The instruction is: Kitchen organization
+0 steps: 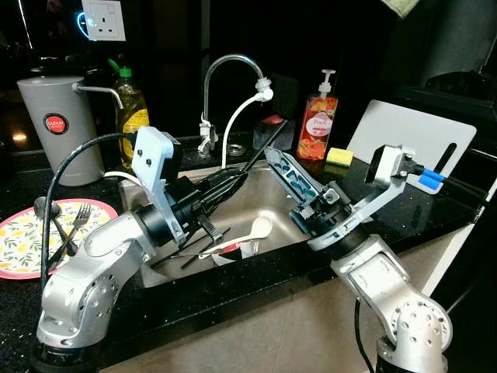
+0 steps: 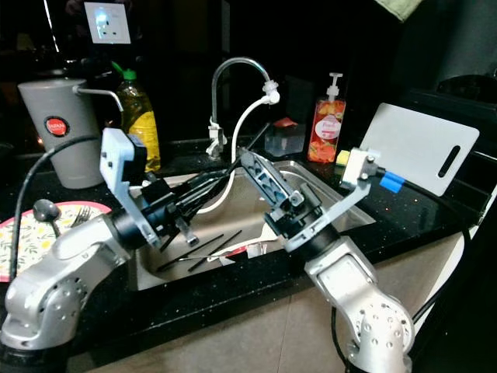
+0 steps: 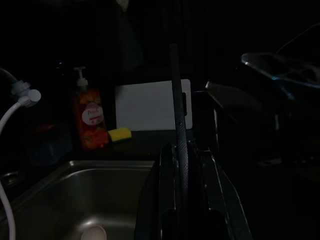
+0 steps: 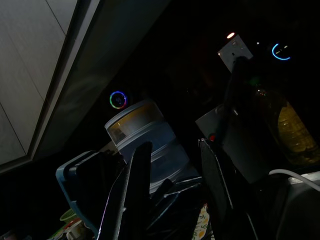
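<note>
My left gripper (image 1: 233, 180) hovers over the steel sink (image 1: 272, 198), shut on a long black chopstick (image 1: 265, 146) that slants up to the right. In the left wrist view the chopstick (image 3: 176, 100) stands straight up between the fingers (image 3: 167, 165). My right gripper (image 1: 276, 158), with blue pads, points up and left over the sink's right side, close to the chopstick's far end; its fingers (image 4: 142, 160) stand apart with nothing between them. In the sink lie a white spoon (image 1: 260, 227) and more black chopsticks (image 1: 203, 249).
A patterned plate (image 1: 19, 241) with a fork (image 1: 78, 221) sits left of the sink. A grey jug (image 1: 54, 124) and a yellow dish-liquid bottle (image 1: 132, 109) stand behind it. Behind the sink are the tap (image 1: 229, 70), a soap pump bottle (image 1: 318, 128), a yellow sponge (image 1: 339, 156) and a white cutting board (image 1: 411, 140).
</note>
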Available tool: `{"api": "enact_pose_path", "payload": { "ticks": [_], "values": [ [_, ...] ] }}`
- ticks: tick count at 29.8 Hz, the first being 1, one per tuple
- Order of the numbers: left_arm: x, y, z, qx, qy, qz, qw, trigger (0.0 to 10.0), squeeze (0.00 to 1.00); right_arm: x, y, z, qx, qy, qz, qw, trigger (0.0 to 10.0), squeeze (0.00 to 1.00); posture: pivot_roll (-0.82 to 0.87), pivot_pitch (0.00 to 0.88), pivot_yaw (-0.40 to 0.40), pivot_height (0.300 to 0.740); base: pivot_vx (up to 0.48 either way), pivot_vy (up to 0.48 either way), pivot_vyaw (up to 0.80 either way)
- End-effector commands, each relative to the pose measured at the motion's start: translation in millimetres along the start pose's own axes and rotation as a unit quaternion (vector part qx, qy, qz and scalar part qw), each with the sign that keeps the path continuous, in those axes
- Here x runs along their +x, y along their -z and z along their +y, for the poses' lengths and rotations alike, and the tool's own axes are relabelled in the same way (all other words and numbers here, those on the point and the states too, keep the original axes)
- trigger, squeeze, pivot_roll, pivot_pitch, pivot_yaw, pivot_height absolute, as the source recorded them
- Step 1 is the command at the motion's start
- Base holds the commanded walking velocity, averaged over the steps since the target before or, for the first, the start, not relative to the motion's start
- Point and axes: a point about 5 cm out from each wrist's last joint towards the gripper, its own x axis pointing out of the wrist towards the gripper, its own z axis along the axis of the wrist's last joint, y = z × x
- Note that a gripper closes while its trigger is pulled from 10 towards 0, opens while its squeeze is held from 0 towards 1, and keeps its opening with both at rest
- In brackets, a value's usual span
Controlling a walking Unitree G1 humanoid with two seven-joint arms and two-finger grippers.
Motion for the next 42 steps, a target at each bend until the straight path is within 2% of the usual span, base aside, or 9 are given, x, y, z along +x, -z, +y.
{"api": "enact_pose_path", "payload": {
  "ticks": [1, 26, 27, 28, 29, 31, 32, 35, 42],
  "values": [
    [0.1, -4, -3.6, -0.005, 0.015, -0.016, 1.000, 10.0, 0.00, -3.2, -3, -2.7, 0.005, 0.008, -0.006, 1.000, 10.0, 0.00, -0.09, 0.000, -0.036, 0.740, 0.000, 0.000, 0.00],
    [-2.0, -2, -16.4, -0.014, 0.064, 0.000, 0.998, 10.0, 0.00, -1.7, -5, -5.9, 0.005, 0.028, -0.007, 1.000, 10.0, 0.00, -0.09, 0.000, -0.039, 0.740, 0.000, 0.000, 0.00],
    [-1.8, -2, -16.4, -0.014, 0.064, 0.001, 0.998, 10.0, 0.00, -1.7, -5, -5.8, 0.005, 0.027, -0.007, 1.000, 8.8, 0.00, -0.09, 0.000, -0.039, 0.740, 0.000, 0.000, 0.00],
    [-1.8, -2, -16.4, -0.014, 0.064, 0.001, 0.998, 10.0, 0.00, -1.7, -5, -5.8, 0.005, 0.027, -0.007, 1.000, 8.8, 0.00, -0.09, 0.000, -0.039, 0.740, 0.000, 0.000, 0.00],
    [-1.7, -2, -16.5, -0.015, 0.064, 0.001, 0.998, 10.0, 0.00, -1.7, -5, -5.5, 0.005, 0.027, -0.007, 1.000, 6.1, 0.00, -0.09, 0.000, -0.039, 0.740, 0.000, 0.000, 0.00],
    [-1.7, -2, -16.5, -0.015, 0.064, 0.001, 0.998, 10.0, 0.00, -1.7, -5, -5.5, 0.005, 0.027, -0.007, 1.000, 6.1, 0.00, -0.09, 0.000, -0.039, 0.740, 0.000, 0.000, 0.00],
    [-1.6, -1, -16.7, -0.015, 0.065, 0.002, 0.998, 10.0, 0.00, -1.7, -5, -5.3, 0.005, 0.026, -0.007, 1.000, 3.5, 0.00, -0.09, 0.000, -0.039, 0.740, 0.000, 0.000, 0.00],
    [-1.6, -1, -16.5, -0.015, 0.064, 0.005, 0.998, 10.0, 0.00, -1.9, -6, -4.8, 0.006, 0.025, -0.009, 1.000, 0.0, 0.00, -0.09, 0.000, -0.039, 0.740, 0.000, 0.000, 0.00],
    [-1.4, -1, -15.6, -0.012, 0.060, 0.005, 0.998, 10.0, 0.00, -2.2, -7, -4.6, 0.007, 0.025, -0.012, 1.000, 0.0, 0.00, -0.09, 0.000, -0.040, 0.740, 0.000, 0.000, 0.00]
  ]
}}
